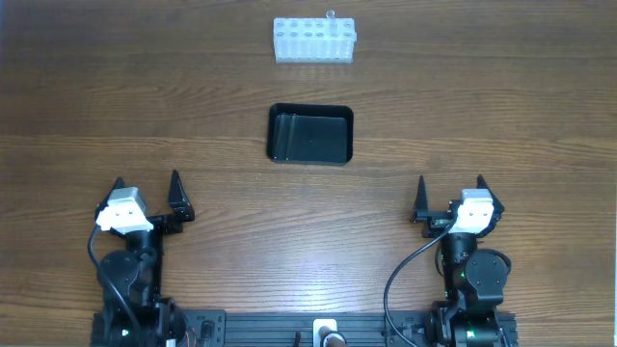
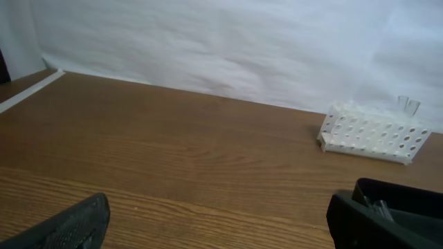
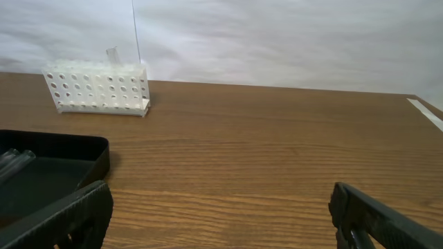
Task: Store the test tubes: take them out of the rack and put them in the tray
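Both grippers sit low in the frame, well apart from the work: left gripper point(image 1: 147, 196) at lower left, right gripper point(image 1: 451, 200) at lower right, each with fingers spread wide, grasping nothing. Up at top centre, 2 test tubes stand upright in the white rack point(image 1: 314, 42), near its right end. Below it, mid-frame, the black tray point(image 1: 273, 135) holds clear tubes point(image 3: 14, 160) lying flat. Brown wooden table point(image 1: 501, 106) underneath it all.

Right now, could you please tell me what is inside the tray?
Clear tubes lie in the tray, near one side; their number is unclear. Its near wall hides part of the floor.
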